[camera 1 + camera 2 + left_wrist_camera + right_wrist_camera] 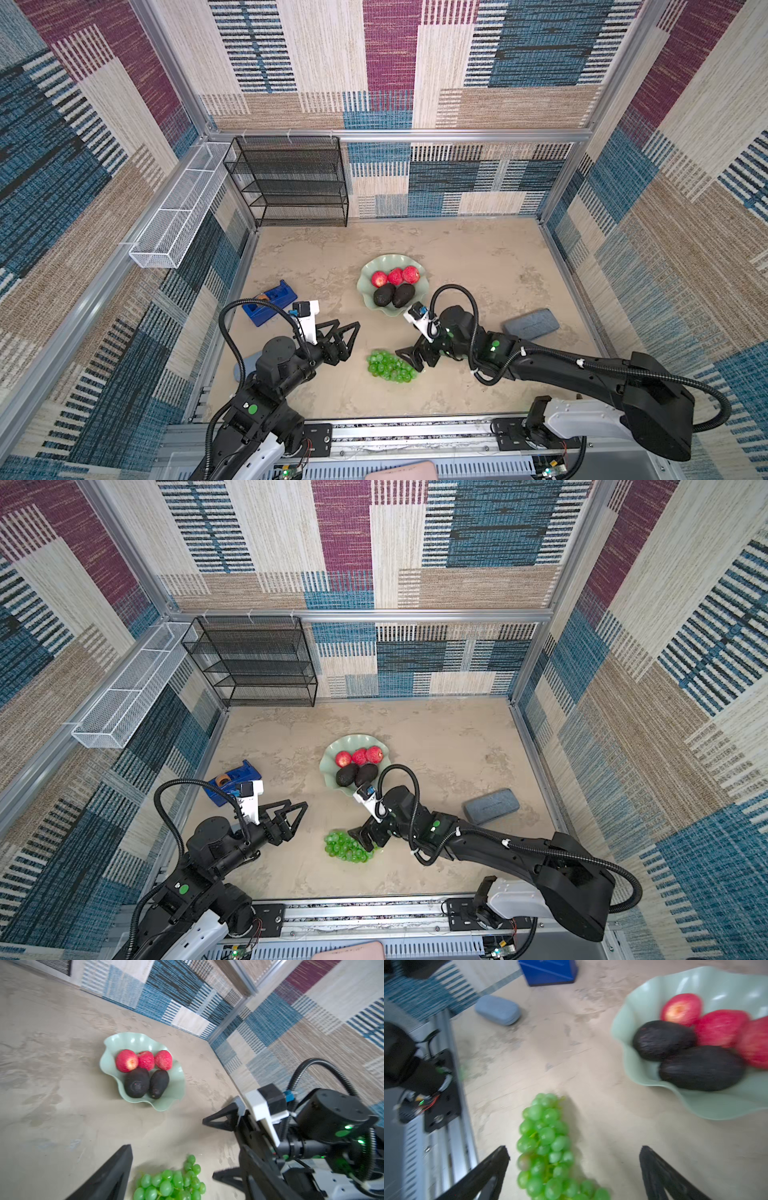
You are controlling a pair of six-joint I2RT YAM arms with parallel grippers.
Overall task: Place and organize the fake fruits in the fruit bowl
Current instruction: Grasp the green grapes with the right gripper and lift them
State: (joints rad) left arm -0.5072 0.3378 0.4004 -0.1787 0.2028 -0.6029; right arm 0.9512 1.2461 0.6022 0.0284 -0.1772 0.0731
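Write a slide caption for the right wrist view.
Open right gripper at the green grapes on the table; three red fruits, two avocados in the bowl.

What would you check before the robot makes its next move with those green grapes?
1. Right gripper open: ok.
2. Grapes between its fingers: not yet, they lie below.
3. Left gripper apart from the grapes: ok.
4. Bare room in the fruit bowl beyond the red fruits and avocados: ok, likely enough.
5. All fruit in the bowl: not ok, the grapes lie on the table.
6. Fingers low enough to grip: not yet.
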